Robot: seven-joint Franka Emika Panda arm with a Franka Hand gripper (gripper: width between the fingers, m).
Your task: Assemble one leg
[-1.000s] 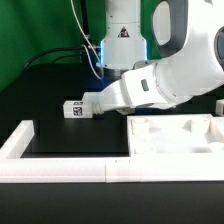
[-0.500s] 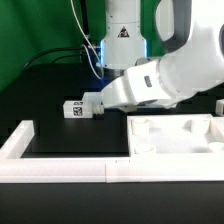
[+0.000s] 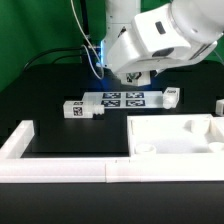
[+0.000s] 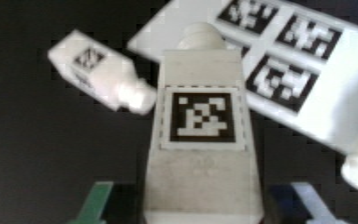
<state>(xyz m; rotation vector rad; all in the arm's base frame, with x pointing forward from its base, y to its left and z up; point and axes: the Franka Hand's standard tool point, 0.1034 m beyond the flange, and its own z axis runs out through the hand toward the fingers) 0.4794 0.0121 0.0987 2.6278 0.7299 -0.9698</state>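
A short white plastic leg (image 4: 197, 130) of squarish section is being gripped by the claw (image 4: 197, 206). Its two fingers, one green and one pale blue, are being pressed against opposite sides of the leg, parted only by the leg's own width. The leg is being held above the black worktop (image 4: 34, 130), pointing away from the wrist camera. One black-and-white square tag is being shown on the face turned to that camera, and the far end is being narrowed to a rounded tip. Below it, a second white tagged post (image 4: 92, 67) is lying on the worktop near the thin white marker board (image 4: 282, 50), whose edge is being overlapped by the held leg's tip in the wrist view. In the exterior view the claw is being mostly masked by the white arm (image 3: 160, 35), but the held leg can be seen just below the arm. The lying post is being seen at the exterior view's left of the marker board, with a large flat white rimmed panel (image 3: 180, 135) in front.
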